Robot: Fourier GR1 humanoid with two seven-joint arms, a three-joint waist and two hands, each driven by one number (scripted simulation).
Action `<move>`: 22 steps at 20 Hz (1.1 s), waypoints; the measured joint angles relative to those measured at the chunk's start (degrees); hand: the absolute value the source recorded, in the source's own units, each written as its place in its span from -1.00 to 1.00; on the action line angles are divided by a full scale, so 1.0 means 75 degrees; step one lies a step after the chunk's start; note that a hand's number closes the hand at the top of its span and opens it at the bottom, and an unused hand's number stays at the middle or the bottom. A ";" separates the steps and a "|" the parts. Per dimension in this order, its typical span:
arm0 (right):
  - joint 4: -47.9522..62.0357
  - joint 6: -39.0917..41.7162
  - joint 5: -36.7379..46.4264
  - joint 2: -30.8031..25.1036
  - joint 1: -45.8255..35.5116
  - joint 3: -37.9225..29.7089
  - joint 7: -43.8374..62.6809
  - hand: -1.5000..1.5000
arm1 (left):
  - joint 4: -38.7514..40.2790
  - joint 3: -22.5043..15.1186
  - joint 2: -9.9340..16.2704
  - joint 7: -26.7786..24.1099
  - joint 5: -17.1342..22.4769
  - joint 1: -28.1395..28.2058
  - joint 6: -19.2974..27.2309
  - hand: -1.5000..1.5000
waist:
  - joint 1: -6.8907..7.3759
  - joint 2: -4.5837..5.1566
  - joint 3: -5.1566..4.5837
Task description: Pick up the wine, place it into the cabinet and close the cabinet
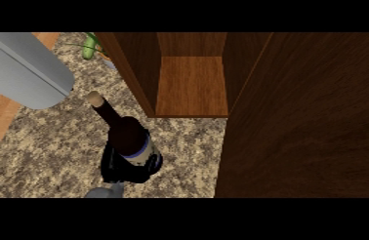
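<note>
The wine bottle (128, 135) is dark with a cork-coloured top and a blue and white label. It leans with its neck toward the upper left, over the speckled counter (51, 146). My left hand (127, 169) is curled round the bottle's lower part and hides its base. The wooden cabinet (191, 85) stands open just to the upper right of the bottle, and its inner floor is bare. Its open door (296, 122) fills the right side of the view. A grey object shows, at the upper left; the left hand is in view.
A green item (90, 45) lies on the counter at the back left, beside the cabinet's left wall. A strip of light wood (7, 112) borders the counter at the left edge.
</note>
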 measured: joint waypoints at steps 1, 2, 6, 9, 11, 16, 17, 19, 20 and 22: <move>0.0005 -0.0064 0.0008 0.0017 -0.0086 0.0048 0.0101 -1.00 | -0.0030 -0.0189 -0.0007 0.0023 0.0088 -0.0079 0.0272 1.00 | -0.0006 0.0003 -0.0001; -0.0007 -0.0022 0.0000 0.0020 0.0007 0.0030 0.0018 -1.00 | 0.0078 -0.0281 -0.0012 0.0031 0.0224 -0.0229 0.0370 1.00 | -0.0019 0.0006 -0.0003; -0.0036 0.0012 -0.0028 -0.0034 -0.0011 -0.0081 0.0045 -1.00 | -0.0027 -0.1079 -0.0024 -0.0103 0.0699 -0.0295 0.1175 1.00 | -0.0033 0.0011 -0.0004; -0.0050 0.0090 0.0047 0.0035 0.0234 0.0059 -0.0133 -1.00 | 0.0137 -0.1298 -0.0028 -0.0174 0.1062 -0.0484 0.1506 1.00 | -0.0041 0.0013 -0.0003; 0.0011 0.0128 0.0089 0.0091 0.0325 0.0162 -0.0253 -1.00 | 0.0190 -0.1602 -0.0029 -0.0264 0.1382 -0.0634 0.1922 1.00 | -0.0044 0.0015 -0.0004; -0.0013 0.0142 -0.0016 -0.0002 0.0168 -0.0039 -0.0066 -1.00 | 0.1090 -0.1920 -0.0031 -0.0818 0.2005 -0.1094 0.2159 1.00 | -0.0065 0.0022 -0.0005; 0.0078 0.0196 -0.0064 -0.0011 0.0181 -0.0103 -0.0156 -1.00 | 0.1290 -0.1934 -0.0031 -0.0908 0.2123 -0.1237 0.2165 1.00 | -0.0064 0.0022 -0.0007; 0.0102 0.0228 -0.0054 0.0035 0.0308 -0.0049 -0.0293 -1.00 | 0.1326 -0.2071 -0.0031 -0.0976 0.2235 -0.1327 0.2296 1.00 | -0.0059 0.0021 -0.0006; 0.0104 0.0277 -0.0066 0.0056 0.0394 -0.0041 -0.0407 -1.00 | 0.1520 -0.1992 -0.0031 -0.0990 0.2326 -0.1529 0.2248 1.00 | -0.0063 0.0023 -0.0006; 0.0189 0.0296 -0.0183 0.0026 0.0294 -0.0157 -0.0406 -1.00 | 0.1911 -0.2210 -0.0031 -0.1373 0.2635 -0.1808 0.2310 1.00 | -0.0074 0.0026 -0.0006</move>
